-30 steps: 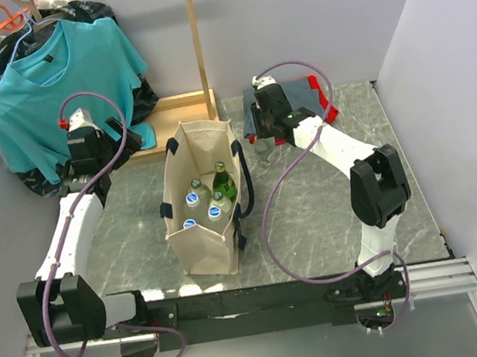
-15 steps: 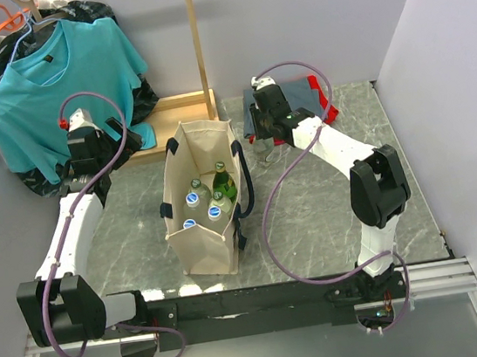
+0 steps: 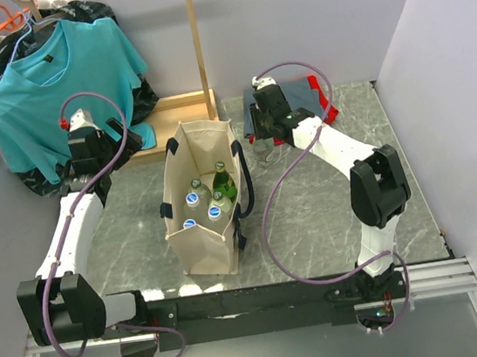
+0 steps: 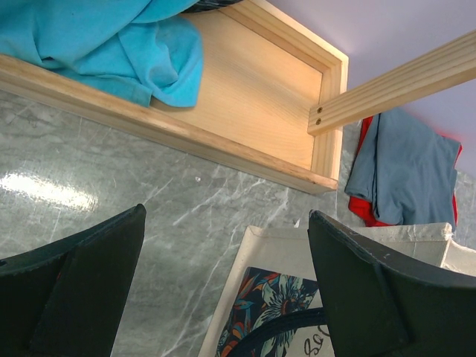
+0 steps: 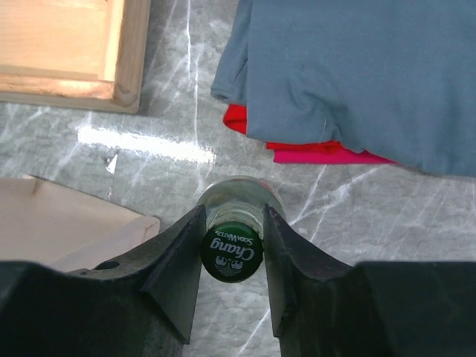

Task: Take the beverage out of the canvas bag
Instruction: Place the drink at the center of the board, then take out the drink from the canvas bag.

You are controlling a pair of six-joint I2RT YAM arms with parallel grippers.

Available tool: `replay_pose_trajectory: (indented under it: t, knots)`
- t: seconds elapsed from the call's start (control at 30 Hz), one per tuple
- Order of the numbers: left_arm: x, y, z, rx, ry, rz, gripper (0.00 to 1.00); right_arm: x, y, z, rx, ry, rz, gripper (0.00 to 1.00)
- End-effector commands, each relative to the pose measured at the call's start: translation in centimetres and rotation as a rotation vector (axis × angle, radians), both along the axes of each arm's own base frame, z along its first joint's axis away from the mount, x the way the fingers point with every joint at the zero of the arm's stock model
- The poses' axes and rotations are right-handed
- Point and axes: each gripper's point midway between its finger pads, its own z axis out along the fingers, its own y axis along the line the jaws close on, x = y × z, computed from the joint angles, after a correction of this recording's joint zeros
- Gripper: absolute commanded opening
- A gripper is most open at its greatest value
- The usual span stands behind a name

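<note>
The beige canvas bag [image 3: 202, 232] with black strap handles stands open mid-table. Inside it are a green bottle [image 3: 224, 181] and several blue-capped bottles [image 3: 193, 198]. My right gripper [image 3: 266, 139] is opening around the neck of a clear glass bottle [image 3: 265, 154] with a green cap [image 5: 231, 255]. The bottle stands upright outside the bag, just beyond the bag's far right corner [image 5: 89, 223]. The right gripper also shows in the right wrist view [image 5: 234, 216]. My left gripper [image 3: 131, 141] is open and empty, above the table left of the bag's far end; in the left wrist view [image 4: 227, 216] the bag's floral print [image 4: 275, 312] lies below it.
A wooden rack base [image 3: 173, 117] and upright post [image 3: 197, 43] stand at the back, with a teal shirt [image 3: 58, 75] hanging on the left. Folded grey and red cloths [image 3: 299, 100] lie just behind the green-capped bottle. Purple walls close in both sides.
</note>
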Motion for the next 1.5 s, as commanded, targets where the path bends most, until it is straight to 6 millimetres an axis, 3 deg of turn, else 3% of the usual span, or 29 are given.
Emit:
replay_pose_trajectory:
  t: [0.0, 0.1, 0.13, 0.43, 0.53, 0.7, 0.8, 0.83, 1.07, 1.23, 1.27, 1.3, 1.37, 1.47]
  knots:
    - [0.3, -0.4, 1.2, 0.003, -0.049, -0.022, 0.96, 0.6, 0.7, 6.1, 0.097, -0.151, -0.020, 0.45]
    - [0.3, -0.4, 1.0, 0.004, -0.043, -0.023, 0.96, 0.6, 0.6, 6.3, 0.096, -0.156, -0.021, 0.54]
    - [0.3, -0.3, 1.0, 0.005, -0.043, -0.020, 0.96, 0.5, 0.5, 6.3, 0.093, -0.155, -0.025, 0.63]
    - [0.3, -0.2, 1.0, 0.006, -0.042, -0.014, 0.96, 0.3, -0.3, 8.5, 0.089, -0.200, -0.043, 0.67]
    - [0.4, -0.3, 1.1, 0.003, -0.043, -0.016, 0.96, 0.0, -0.4, 9.6, 0.095, -0.217, -0.043, 0.75]
    - [0.4, -0.4, 1.4, 0.004, -0.046, -0.023, 0.96, -0.7, 0.2, 11.6, 0.108, -0.230, 0.024, 0.79]
    - [0.4, -0.4, 1.5, 0.004, -0.049, -0.023, 0.96, -1.1, 0.4, 12.9, 0.123, -0.234, 0.035, 0.89]
    - [0.4, -0.4, 1.4, 0.003, -0.048, -0.021, 0.96, -1.3, 0.3, 13.1, 0.123, -0.227, 0.039, 1.00]
    - [0.3, -0.4, 1.6, -0.001, -0.054, -0.018, 0.96, -2.6, 1.6, 16.9, 0.230, -0.215, 0.073, 1.00]
    - [0.4, -0.7, 1.7, -0.001, -0.054, -0.036, 0.96, -4.9, 2.9, 20.2, 0.357, -0.246, 0.162, 1.00]
    - [0.4, -0.6, 1.6, -0.001, -0.049, -0.031, 0.96, -5.6, 3.4, 20.0, 0.380, -0.234, 0.193, 1.00]
    - [0.3, -0.6, 1.6, 0.001, -0.049, -0.033, 0.96, -6.2, 3.4, 21.5, 0.404, -0.271, 0.217, 1.00]
    - [0.2, -0.5, 1.6, 0.004, -0.051, -0.026, 0.96, -6.9, 3.4, 21.8, 0.446, -0.275, 0.209, 1.00]
    - [0.0, -0.3, 1.7, 0.009, -0.054, -0.022, 0.96, -8.4, 3.5, 23.8, 0.476, -0.298, 0.277, 1.00]
